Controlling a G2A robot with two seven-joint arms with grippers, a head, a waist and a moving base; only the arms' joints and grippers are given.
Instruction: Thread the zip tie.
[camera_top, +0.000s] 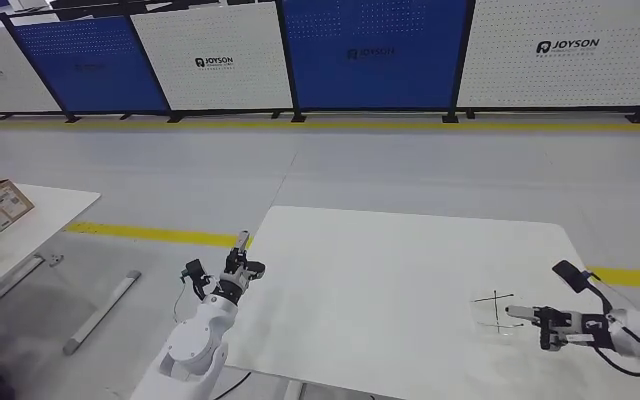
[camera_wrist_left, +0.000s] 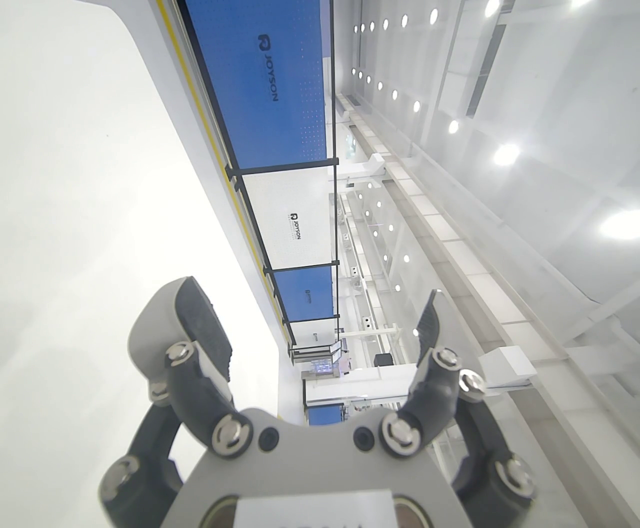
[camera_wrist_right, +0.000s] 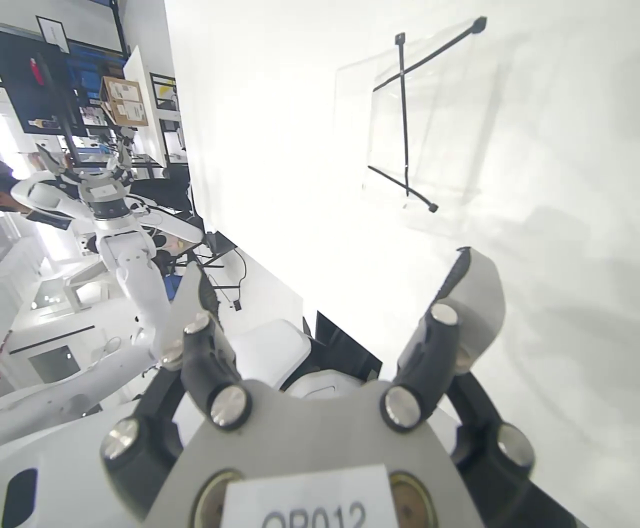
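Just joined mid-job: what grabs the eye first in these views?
Black zip ties lie crossed on a clear sheet near the right side of the white table, just ahead of the open right gripper. The left gripper, also open, sits at the table's left edge.

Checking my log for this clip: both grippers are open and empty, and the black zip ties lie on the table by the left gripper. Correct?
Not quite: the zip ties lie by the right gripper, not the left gripper, as the top view shows. Both grippers are open and empty, as you said.
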